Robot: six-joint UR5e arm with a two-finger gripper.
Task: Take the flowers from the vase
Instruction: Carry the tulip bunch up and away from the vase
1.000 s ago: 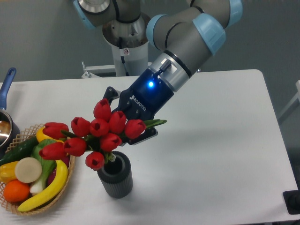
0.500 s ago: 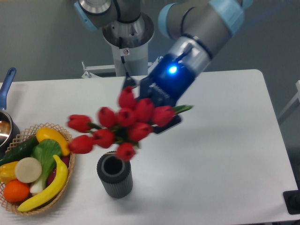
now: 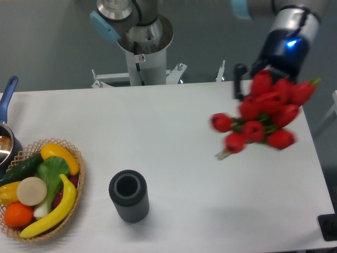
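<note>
Flowers (image 3: 261,117) hang in the air at the upper right of the picture, blurry, with the hand (image 3: 263,84) clamped on them. Down at the lower left, the vase (image 3: 128,195) stands upright on the desk (image 3: 174,132), well apart from them.

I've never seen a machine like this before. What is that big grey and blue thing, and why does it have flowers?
That is a robot arm, filmed by one camera looking down at a white table from the front. At the arm's end is a gripper, a hand with two fingers, mostly hidden behind the blooms. It carries a bunch of red tulips in the air over the table's right side; they look blurry from moving. The dark ribbed vase stands empty near the front. On the left, a wicker basket holds toy fruit and vegetables, like a banana and an orange. A blue-handled pot peeks in at the edge.
</note>
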